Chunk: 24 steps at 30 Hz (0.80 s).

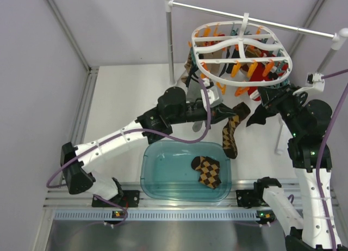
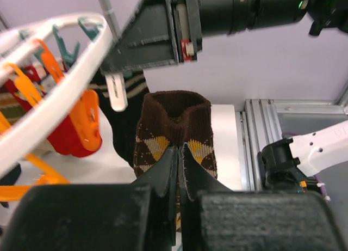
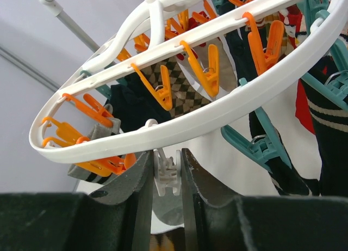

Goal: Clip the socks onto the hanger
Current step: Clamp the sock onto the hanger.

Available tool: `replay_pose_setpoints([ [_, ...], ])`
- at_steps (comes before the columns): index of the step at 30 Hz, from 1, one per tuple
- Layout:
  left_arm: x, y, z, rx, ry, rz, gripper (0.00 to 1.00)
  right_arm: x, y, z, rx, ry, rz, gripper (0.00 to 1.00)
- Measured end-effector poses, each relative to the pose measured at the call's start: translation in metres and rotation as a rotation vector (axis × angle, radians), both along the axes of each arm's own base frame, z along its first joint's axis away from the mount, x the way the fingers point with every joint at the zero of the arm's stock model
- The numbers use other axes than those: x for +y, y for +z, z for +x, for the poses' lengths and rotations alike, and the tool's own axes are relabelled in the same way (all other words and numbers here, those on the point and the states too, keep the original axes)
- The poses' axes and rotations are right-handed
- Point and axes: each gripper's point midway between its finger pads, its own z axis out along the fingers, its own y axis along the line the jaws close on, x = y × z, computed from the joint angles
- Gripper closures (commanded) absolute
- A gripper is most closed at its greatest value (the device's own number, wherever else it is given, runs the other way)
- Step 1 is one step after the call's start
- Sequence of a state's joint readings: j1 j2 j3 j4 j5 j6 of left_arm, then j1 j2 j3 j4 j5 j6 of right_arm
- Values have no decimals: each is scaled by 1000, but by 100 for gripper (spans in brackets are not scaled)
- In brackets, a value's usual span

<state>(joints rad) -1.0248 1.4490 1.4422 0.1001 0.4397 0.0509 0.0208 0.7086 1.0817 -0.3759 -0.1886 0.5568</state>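
Stage: clipping of the first sock, judged mid-step.

Locate tabletop (image 1: 125, 93). Over its far right corner, find hanger (image 3: 217, 117), hooked on rack rail (image 1: 217, 12).

At near edge, centre, find teal basin (image 1: 157, 180). Inside it: second argyle sock (image 1: 206, 170), not yet picked up.

Above tabletop, right of centre, find first argyle sock (image 1: 231, 135), hanging cuff-up below near rim of hanger.

Confirm left gripper (image 2: 179, 147) clamped tight on cuff of that sock.

Confirm right gripper (image 3: 166, 158) pinched on white clip (image 3: 166, 175) under near rim of hanger. Cannot tell whether clip mouth stands parted. Cuff just beside clip, apparently not yet inside it.

Next move, as judged: bring cuff edge into clip mouth, keep clip squeezed until fabric seats, then ease right fingers off, left fingers last. Beware cuff folding or slipping past mouth.
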Motion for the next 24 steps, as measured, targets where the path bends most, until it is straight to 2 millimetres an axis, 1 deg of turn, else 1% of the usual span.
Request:
replay_pose_setpoints([
  [3, -14, -31, 2, 29, 21, 36, 100, 0, 0, 0, 0, 0, 5, 100],
  [6, -25, -56, 12, 59, 62, 62, 100, 0, 0, 0, 0, -1, 6, 100],
  [10, -33, -74, 32, 77, 144, 69, 100, 0, 1, 0, 0, -3, 12, 100],
  [12, -35, -78, 40, 77, 181, 66, 100, 0, 1, 0, 0, -3, 13, 100],
  [15, -37, -76, 47, 65, 208, 49, 100, 0, 1, -1, 0, -3, 13, 100],
  [24, -38, -60, 50, 1, 218, -3, 100, 0, 1, -1, 1, -2, 13, 100],
])
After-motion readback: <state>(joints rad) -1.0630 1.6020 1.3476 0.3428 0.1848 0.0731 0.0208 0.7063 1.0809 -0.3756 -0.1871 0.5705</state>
